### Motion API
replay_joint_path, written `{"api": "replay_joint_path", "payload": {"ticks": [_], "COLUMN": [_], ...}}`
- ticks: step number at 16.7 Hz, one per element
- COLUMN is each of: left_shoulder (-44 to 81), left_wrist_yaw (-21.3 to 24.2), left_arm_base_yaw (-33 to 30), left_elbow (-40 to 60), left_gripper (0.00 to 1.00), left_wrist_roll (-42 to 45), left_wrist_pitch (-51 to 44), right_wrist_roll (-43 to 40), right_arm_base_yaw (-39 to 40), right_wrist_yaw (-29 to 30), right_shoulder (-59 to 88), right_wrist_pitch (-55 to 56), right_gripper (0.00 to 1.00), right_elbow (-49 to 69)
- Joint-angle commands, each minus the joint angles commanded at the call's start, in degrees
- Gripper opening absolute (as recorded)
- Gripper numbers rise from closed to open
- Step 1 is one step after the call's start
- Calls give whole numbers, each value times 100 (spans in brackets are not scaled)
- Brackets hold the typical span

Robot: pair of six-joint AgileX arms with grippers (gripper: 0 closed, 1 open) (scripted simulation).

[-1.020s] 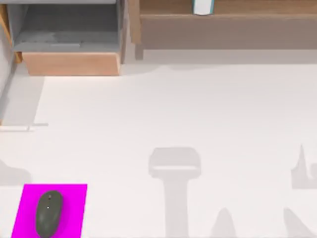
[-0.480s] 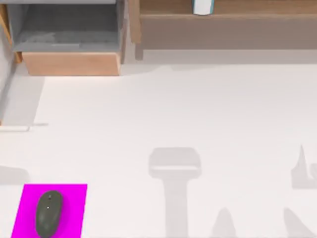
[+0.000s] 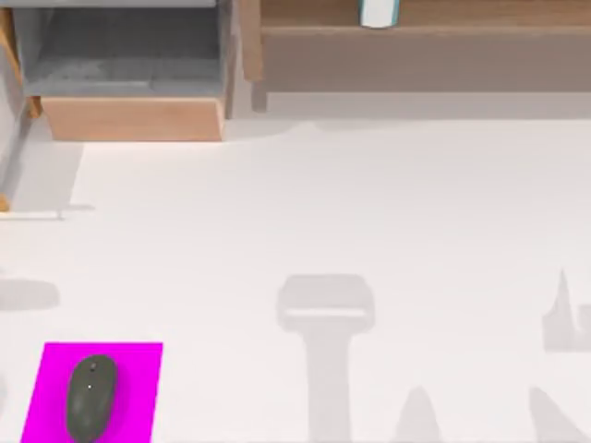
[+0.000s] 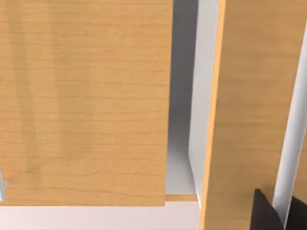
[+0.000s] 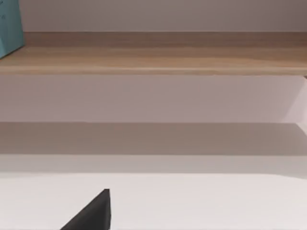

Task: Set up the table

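the table (image 3: pixel 369 203) spreads white and flat across nearly all of the top view, and near its front left corner lies a magenta mat (image 3: pixel 138 392) with a dark grey mouse (image 3: pixel 90 397) resting on it. along the far edge stands a light-wood and grey shelf unit (image 3: pixel 134 118), with an open grey compartment at the left and a small white and teal object (image 3: pixel 379 12) on its long shelf at the right. the left gripper (image 4: pixel 276 215) shows as dark finger tips close against the unit's wood panels, the right gripper (image 5: pixel 93 213) as a single dark tip above the table facing the shelf, and i cannot tell how wide either pair of jaws stands.
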Motion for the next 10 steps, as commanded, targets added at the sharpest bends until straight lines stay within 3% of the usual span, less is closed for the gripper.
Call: {"api": "replay_joint_path", "payload": {"ticks": [4, 10], "left_shoulder": [221, 283], "left_wrist_yaw": [-308, -330], "left_arm_base_yaw": [-295, -324], "left_elbow": [544, 624], "left_gripper": [0, 0], "left_wrist_roll": [-14, -20], "left_wrist_pitch": [-305, -380], "right_wrist_roll": [0, 0], "right_arm_base_yaw": [0, 0], "right_wrist_yaw": [0, 0], "right_shoulder": [0, 0], "right_wrist_pitch": [0, 0], "right_gripper": [100, 100], "right_elbow": [0, 0]}}
